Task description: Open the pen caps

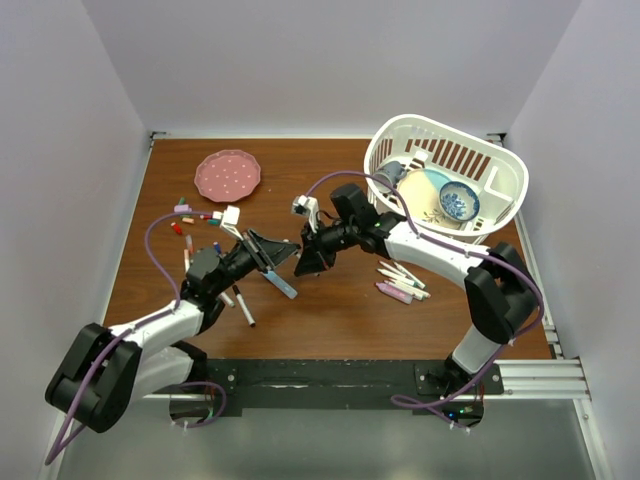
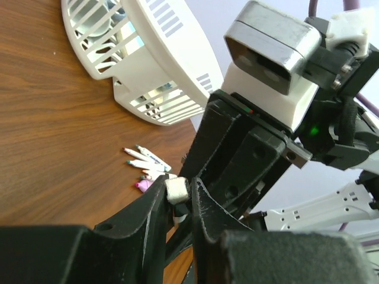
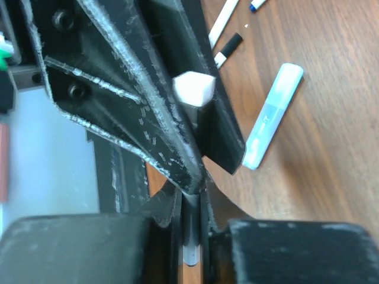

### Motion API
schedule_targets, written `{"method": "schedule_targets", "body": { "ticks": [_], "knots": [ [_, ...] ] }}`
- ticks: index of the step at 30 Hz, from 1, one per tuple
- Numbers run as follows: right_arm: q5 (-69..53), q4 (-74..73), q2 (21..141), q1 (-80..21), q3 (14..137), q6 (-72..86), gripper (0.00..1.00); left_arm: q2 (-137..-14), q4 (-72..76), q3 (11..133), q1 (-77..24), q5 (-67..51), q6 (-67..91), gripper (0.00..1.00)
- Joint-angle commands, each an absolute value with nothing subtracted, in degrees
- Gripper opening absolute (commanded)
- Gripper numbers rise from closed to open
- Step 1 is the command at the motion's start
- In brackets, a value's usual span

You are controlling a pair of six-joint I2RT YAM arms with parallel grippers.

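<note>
My two grippers meet nose to nose over the middle of the table. The left gripper (image 1: 270, 250) (image 2: 177, 188) is shut on a slim pen; its white end (image 2: 176, 190) (image 3: 193, 89) sticks out between the fingers. Facing it, the right gripper (image 1: 306, 257) (image 3: 190, 198) is shut on the pen's other end, thin and dark grey. In the top view the pen is hidden between the fingers. Loose caps and pens (image 1: 190, 222) lie at the left.
A light blue highlighter (image 1: 283, 284) (image 3: 272, 118) lies under the grippers, a black-capped marker (image 1: 243, 306) beside it. More pens (image 1: 402, 283) (image 2: 145, 163) lie to the right. A white basket (image 1: 505, 165) (image 2: 177, 65) with bowls stands back right, a pink plate (image 1: 228, 174) back left.
</note>
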State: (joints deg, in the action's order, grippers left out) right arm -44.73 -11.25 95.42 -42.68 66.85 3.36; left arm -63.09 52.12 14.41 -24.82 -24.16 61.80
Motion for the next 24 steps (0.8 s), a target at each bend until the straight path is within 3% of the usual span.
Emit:
{"method": "schedule_targets", "body": {
  "ticks": [1,8,14,19,24],
  "knots": [
    [-42.54,-10.54,95.1,-42.89,67.15,4.83,0.0,-58.99,53.71,15.3,-24.87,-14.62,60.29,0.0],
    [-44.56,-11.43,94.49,-43.15,64.78,2.99,0.0,-51.42,37.9,24.42,-20.33,9.48,58.01,0.0],
    [-43.77,-11.16,91.06,-42.8,61.09,1.06,0.0,-53.78,36.39,28.21,-8.11,4.4,61.17,0.0],
    [-43.86,-12.3,89.56,-41.66,61.26,0.27,0.0,-54.05,34.81,28.74,-4.67,3.17,58.72,0.0],
    [-33.53,-22.73,86.4,-40.96,61.7,-16.49,0.0,-54.4,24.72,29.44,-3.69,1.58,55.55,0.0]
  ]
}}
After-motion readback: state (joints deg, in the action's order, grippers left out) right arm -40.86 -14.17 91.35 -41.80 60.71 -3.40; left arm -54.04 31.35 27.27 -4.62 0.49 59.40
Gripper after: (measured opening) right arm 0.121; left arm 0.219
